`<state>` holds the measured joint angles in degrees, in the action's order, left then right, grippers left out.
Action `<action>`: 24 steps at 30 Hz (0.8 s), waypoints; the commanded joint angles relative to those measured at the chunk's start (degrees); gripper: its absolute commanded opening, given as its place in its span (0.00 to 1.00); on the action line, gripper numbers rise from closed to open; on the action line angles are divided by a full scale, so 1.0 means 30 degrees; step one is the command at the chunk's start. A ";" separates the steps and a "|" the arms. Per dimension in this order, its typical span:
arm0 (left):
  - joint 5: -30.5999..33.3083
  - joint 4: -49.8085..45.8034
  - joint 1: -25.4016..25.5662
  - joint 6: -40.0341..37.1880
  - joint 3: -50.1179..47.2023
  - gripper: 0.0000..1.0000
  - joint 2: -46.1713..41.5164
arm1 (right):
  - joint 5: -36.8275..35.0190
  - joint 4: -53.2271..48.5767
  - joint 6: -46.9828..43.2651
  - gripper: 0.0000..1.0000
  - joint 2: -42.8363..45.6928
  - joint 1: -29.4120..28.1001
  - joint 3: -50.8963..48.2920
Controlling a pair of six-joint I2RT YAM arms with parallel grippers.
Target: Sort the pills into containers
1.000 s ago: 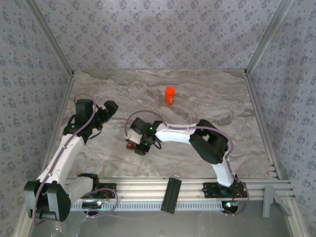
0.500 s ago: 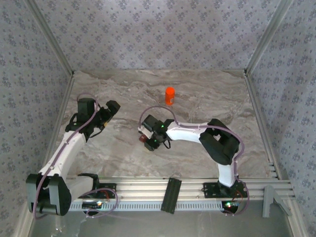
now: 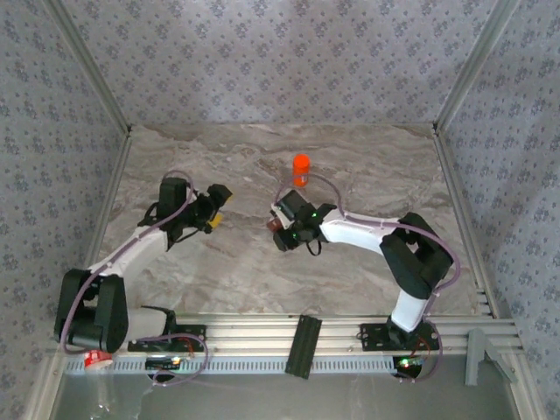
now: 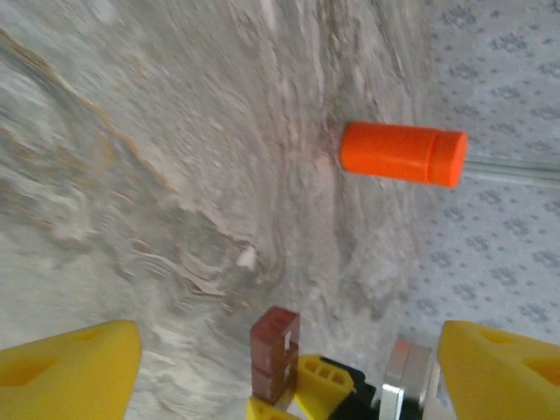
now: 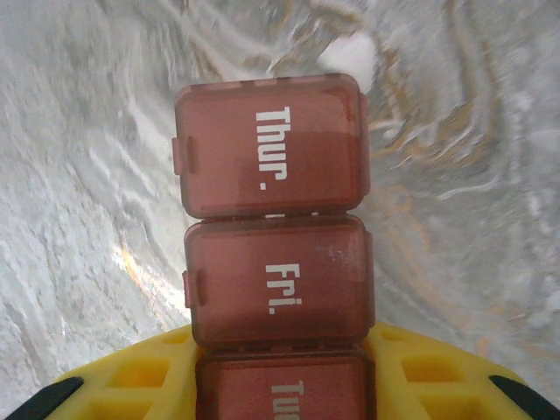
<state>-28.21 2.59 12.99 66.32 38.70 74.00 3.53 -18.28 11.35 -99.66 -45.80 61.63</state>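
Gripping a smooth red-brown pill box [image 5: 271, 210] of square lidded cups, the right gripper [image 3: 281, 231] clamps its near end. The left gripper [image 3: 216, 213] gapes wide, empty. Beyond both, a round orange bottle [image 4: 402, 154] stands on the swirly gray marble table [image 3: 376, 184].

A robot test cell: marble-look table [image 3: 350, 254], wallpapered panels [image 3: 280, 61], aluminium rails [image 3: 254, 331].

The containers [image 5: 273, 227] — a reddish-brown strip of joined boxes, lids shut, marked Thur. and Fri. — sit clamped in the right claw [image 5: 284, 385]; one whitish marble patch shows on the desk [image 5: 87, 175] just past the strip's end.
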 commanded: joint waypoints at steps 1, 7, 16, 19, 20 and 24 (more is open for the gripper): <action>-0.1567 0.3802 0.0675 0.2345 -0.0369 0.83 0.0830 | 0.1218 0.0586 0.0947 0.33 0.0560 0.0344 0.0169; -0.1616 0.5559 0.2355 0.3506 0.0179 0.74 0.2505 | 0.1752 0.0924 0.1513 0.33 0.0556 0.0633 0.0676; -0.1503 0.7364 0.3801 0.4477 0.0665 0.73 0.4274 | 0.2023 0.1100 0.1913 0.33 0.0472 0.0648 0.1169; -0.1418 0.7620 0.4022 0.4629 0.0711 0.73 0.4378 | 0.2068 0.1189 0.1984 0.33 0.0427 0.0640 0.1209; -0.1380 0.7581 0.4086 0.4640 0.0706 0.73 0.4392 | 0.2075 0.1206 0.1979 0.33 0.0407 0.0634 0.1225; -0.1293 0.7574 0.4242 0.4640 0.0768 0.72 0.4439 | 0.2162 0.1349 0.2067 0.33 0.0376 0.0648 0.1226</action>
<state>-31.92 23.09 25.28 79.64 38.96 86.70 9.02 -14.68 16.34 -99.18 -44.21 63.59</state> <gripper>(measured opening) 0.725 0.396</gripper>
